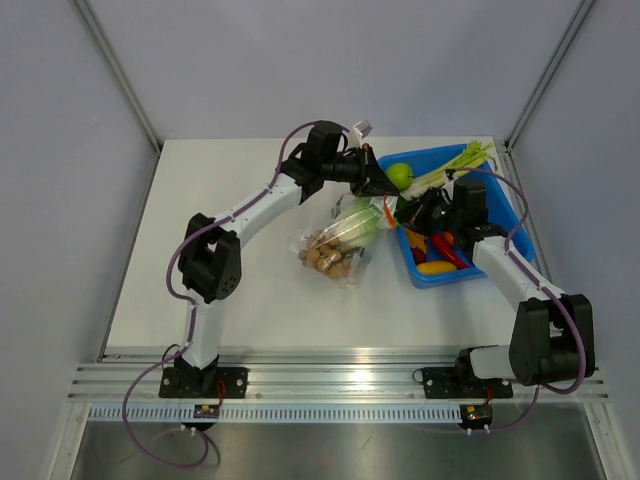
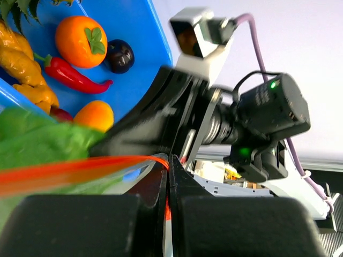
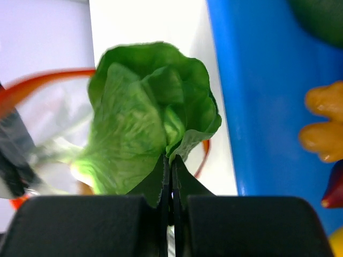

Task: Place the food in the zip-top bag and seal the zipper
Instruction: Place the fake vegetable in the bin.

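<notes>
The left fingers point(image 2: 167, 184) pinched the zipper point(image 2: 64, 170) of the zip-top bag point(image 1: 335, 242), and the right fingers point(image 3: 167, 179) pinched the green cabbage point(image 3: 144, 118) at its mouth.

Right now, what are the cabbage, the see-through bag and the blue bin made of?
The cabbage looks like thin matte fabric or soft plastic: its leaves are crinkled, with fine veins. The bag seems to be floppy clear plastic film: it is glossy, and you can see through it. The bin is probably hard plastic: it is smooth, evenly blue and slightly shiny.
</notes>
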Robot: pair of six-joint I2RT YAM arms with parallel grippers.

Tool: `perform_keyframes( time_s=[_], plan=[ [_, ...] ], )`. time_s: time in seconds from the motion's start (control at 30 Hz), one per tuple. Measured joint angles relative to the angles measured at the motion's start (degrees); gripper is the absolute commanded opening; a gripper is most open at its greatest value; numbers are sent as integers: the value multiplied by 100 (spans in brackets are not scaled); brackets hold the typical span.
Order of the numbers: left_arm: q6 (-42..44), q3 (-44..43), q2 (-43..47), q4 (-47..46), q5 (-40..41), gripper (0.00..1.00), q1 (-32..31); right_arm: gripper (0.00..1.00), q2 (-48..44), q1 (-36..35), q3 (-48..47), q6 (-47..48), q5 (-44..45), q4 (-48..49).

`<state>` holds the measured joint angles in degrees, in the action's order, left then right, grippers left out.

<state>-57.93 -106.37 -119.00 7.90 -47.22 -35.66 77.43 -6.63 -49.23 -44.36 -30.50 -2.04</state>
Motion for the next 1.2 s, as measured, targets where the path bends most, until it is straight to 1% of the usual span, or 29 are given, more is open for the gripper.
perform_keyframes(
  time_s=[0.17, 0.27, 0.57, 0.77, 0.97, 1.2],
  plan=[
    [2, -44, -7, 24, -28, 0, 0, 0, -35, -450, 9, 223, -55, -260],
    [2, -46, -7, 22, -46, 0, 0, 0, -238, -619, 15, 289, -90, -361],
    [157, -66, -7, 142, -127, 0, 0, 0, -1143, -632, 74, 313, -48, -385],
    [404, -129, 13, 352, -184, 0, 0, 0, -1390, -632, 72, 356, 118, -579],
    [553, -131, 55, 555, -214, 0, 0, 0, -1567, -634, 59, 625, 457, -988],
    [608, -380, 52, 667, -245, 0, -48, 0, -1572, -634, -354, 1005, 914, -1478]
  ],
)
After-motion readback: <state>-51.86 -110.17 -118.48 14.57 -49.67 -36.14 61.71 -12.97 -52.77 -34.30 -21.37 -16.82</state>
